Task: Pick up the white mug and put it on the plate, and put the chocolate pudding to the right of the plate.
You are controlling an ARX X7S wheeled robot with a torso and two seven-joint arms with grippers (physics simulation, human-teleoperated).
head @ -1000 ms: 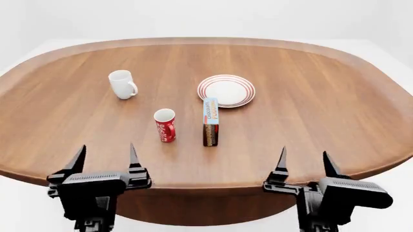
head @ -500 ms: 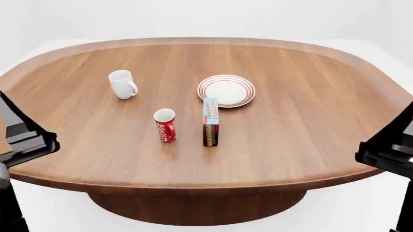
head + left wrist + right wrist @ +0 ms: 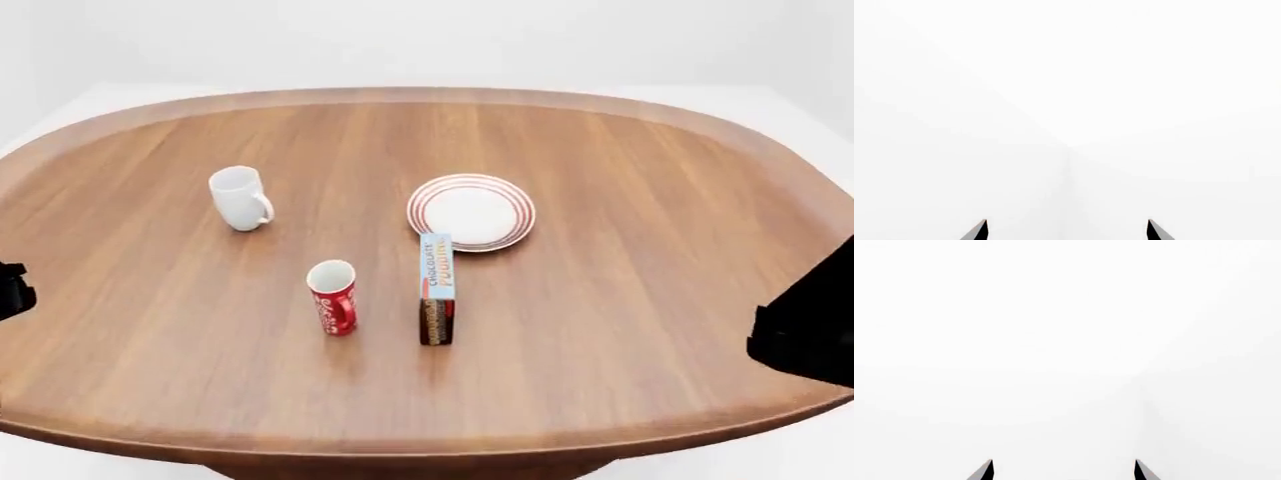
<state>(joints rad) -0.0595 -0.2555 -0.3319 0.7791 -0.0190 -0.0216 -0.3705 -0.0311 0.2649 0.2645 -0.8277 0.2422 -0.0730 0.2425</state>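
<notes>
The white mug [image 3: 240, 198] stands upright on the table's left side, its handle turned toward the plate. The plate [image 3: 470, 212], white with red rings, lies bare near the middle. Just in front of the plate stands the chocolate pudding [image 3: 435, 288] box, on end. In the left wrist view my left gripper [image 3: 1067, 232] is open, with only its two fingertips [image 3: 981, 232] showing against blank white. The right gripper [image 3: 1063, 472] is open likewise, and its fingertips [image 3: 987, 471] hold nothing. Both wrist views show none of the task's things. Dark arm parts [image 3: 809, 328] sit at the head view's edges.
A red cup [image 3: 332, 297] with white lettering stands left of the pudding box. All of these rest on a wide oval wooden table [image 3: 641, 200] with a raised rim. White floor and walls surround it.
Both grippers have left the table's front edge and swung out to the sides of the head view. The head view has shifted, so everything on the table sits lower in the frame.
</notes>
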